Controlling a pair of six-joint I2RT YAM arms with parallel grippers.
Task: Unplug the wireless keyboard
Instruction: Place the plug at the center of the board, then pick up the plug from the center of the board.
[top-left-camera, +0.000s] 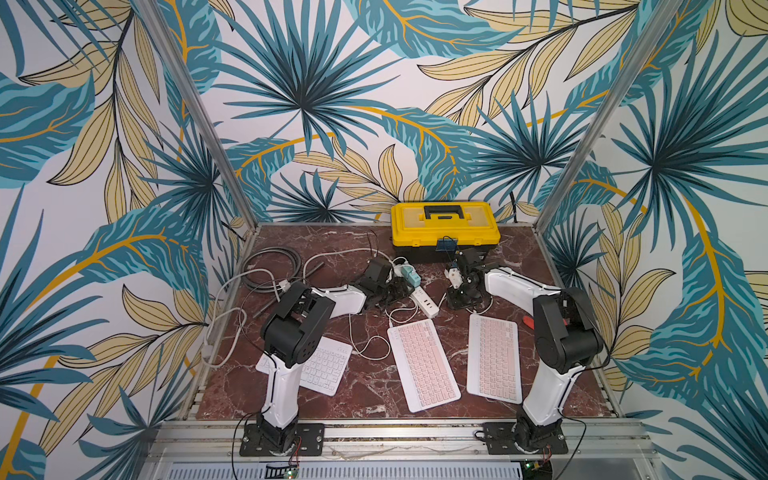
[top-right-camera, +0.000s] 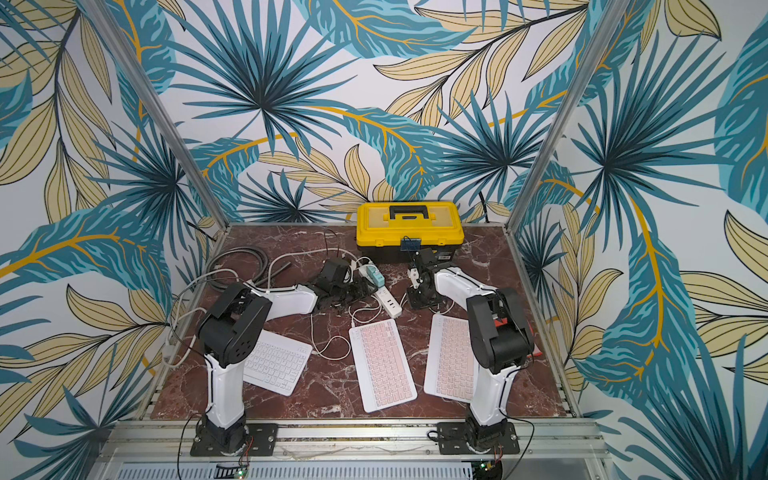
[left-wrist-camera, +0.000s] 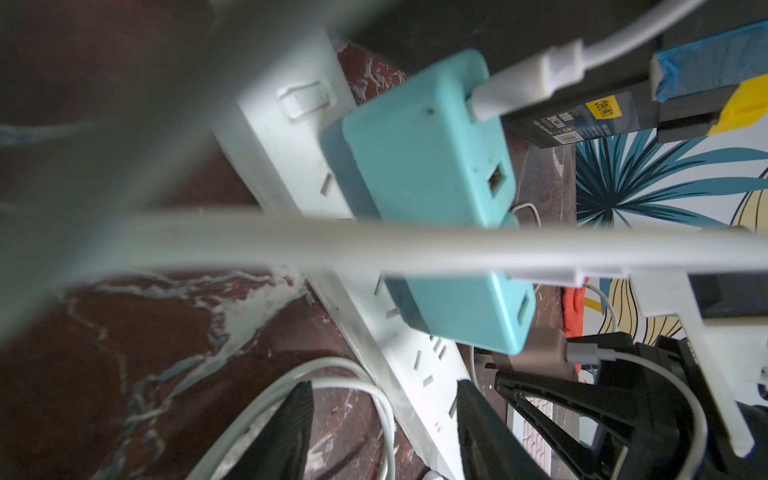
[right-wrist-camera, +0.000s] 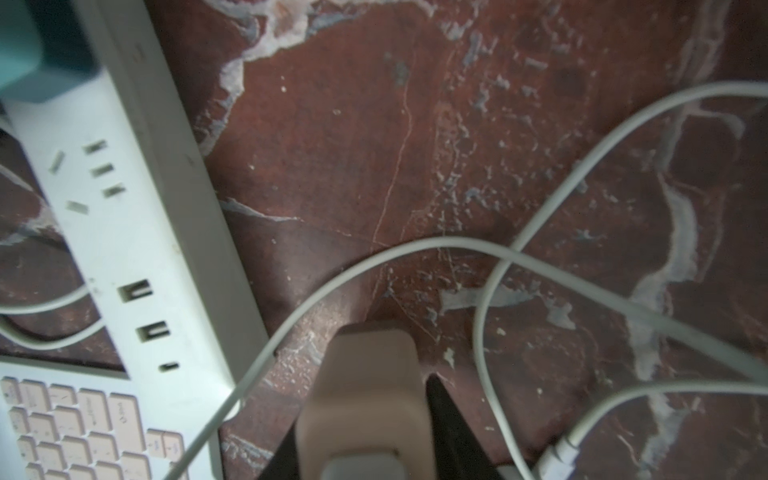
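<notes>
Wallpaper (top-left-camera: 299, 104) of big teal and pale-yellow palm leaves on white covers the back wall and both side walls. Aluminium posts (top-left-camera: 198, 116) rise from the far corners of the desk (top-left-camera: 365, 386), a dark red marble slab veined in white. A slotted aluminium rail (top-left-camera: 399, 432) runs along its near edge. The light is soft and even.

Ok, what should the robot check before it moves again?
1. Adapter out of the strip: ok.
2. Right gripper holding the adapter firmly: cannot tell; it sits between the fingers.
3. Left gripper over the strip, jaws apart: ok.
4. Loose cables clear of the adapter: not ok, one runs right beside it.
5. Which of the keyboards the adapter feeds: cannot tell.
</notes>
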